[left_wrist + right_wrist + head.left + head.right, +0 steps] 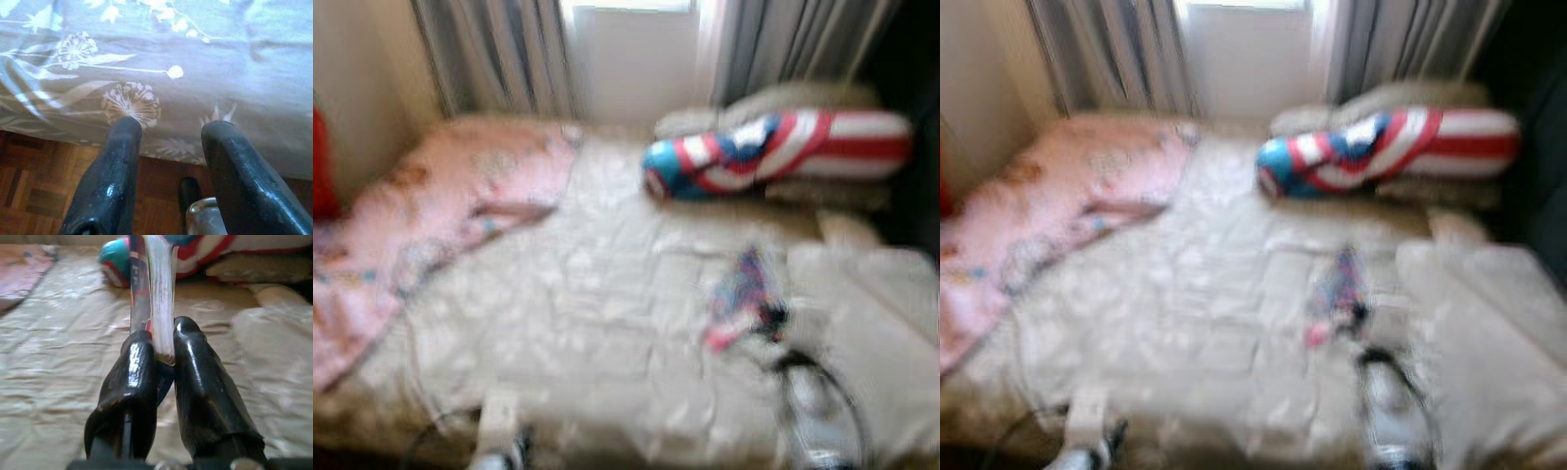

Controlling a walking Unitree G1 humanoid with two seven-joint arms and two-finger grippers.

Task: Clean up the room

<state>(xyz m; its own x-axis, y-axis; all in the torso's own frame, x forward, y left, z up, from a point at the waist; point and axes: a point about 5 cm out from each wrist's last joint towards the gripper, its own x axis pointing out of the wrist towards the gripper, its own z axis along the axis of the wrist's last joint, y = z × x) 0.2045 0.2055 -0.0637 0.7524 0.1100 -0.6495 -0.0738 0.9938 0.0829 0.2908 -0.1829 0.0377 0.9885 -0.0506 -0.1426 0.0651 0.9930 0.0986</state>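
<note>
My right gripper [164,345] is shut on a thin red, white and blue comic book [159,284], holding it above the cream quilt of the bed [587,294]. In the blurred eye views the same item [744,294] hangs at the end of my right arm, over the bed's right half. My left gripper [171,129] is open and holds nothing. It sits low at the bed's near edge, in front of the hanging flower-printed bed cover [195,58].
A pink blanket [460,196] lies bunched along the bed's left side. A red, white and blue striped bolster pillow [773,147] rests at the head, under the curtains [499,49] and window. Wood parquet floor [29,181] runs below the bed's edge.
</note>
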